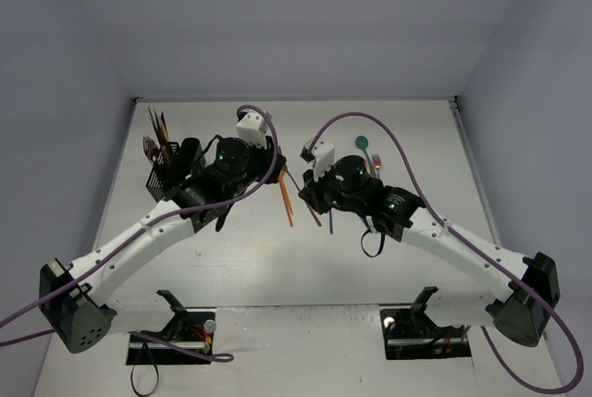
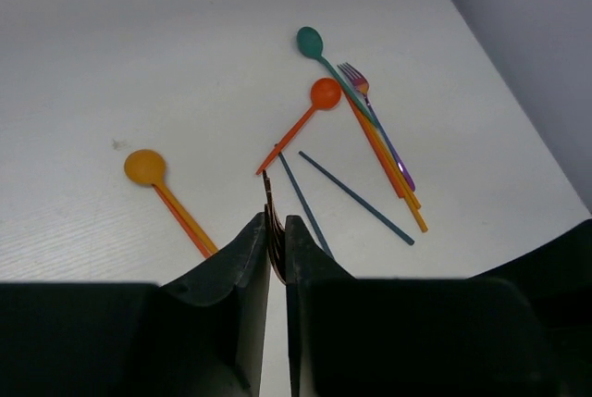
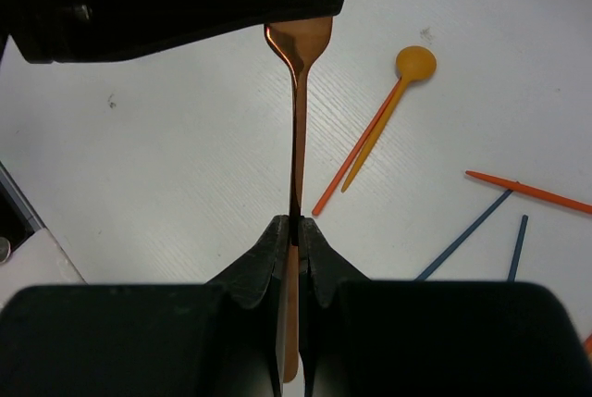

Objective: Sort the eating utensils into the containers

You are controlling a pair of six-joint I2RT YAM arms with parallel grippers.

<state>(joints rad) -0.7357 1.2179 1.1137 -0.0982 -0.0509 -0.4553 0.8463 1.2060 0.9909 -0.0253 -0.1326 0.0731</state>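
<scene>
- Table: you have walls on three sides. The left wall runs just beside the caddy, and the right wall lies near the loose cutlery.
- Open room: you have bare tabletop along the far side and across the near middle, in front of both arms.
- Caddy: black mesh, at the far-left of the table, with several utensils standing upright in it. It is well apart from the right arm.
- Copper fork: held off the table between the two arms, near the middle. Its long axis runs straight from one gripper to the other, with the tines in the left fingers and the handle in the right.
- Left gripper: fingers together, clamped on the tine end, which shows edge-on.
- Right gripper: fingers together, clamped on the handle, whose tail sticks out behind them.
- Loose on the table, past the left fingers in your left wrist view:
  - teal spoon, bowl pointing away
  - purple fork, just beside the teal spoon
  - orange spoon
  - two slim blue pieces
- Yellow spoon: lies apart to the left of that group, its handle stopping short of the held fork in your right wrist view.
</scene>
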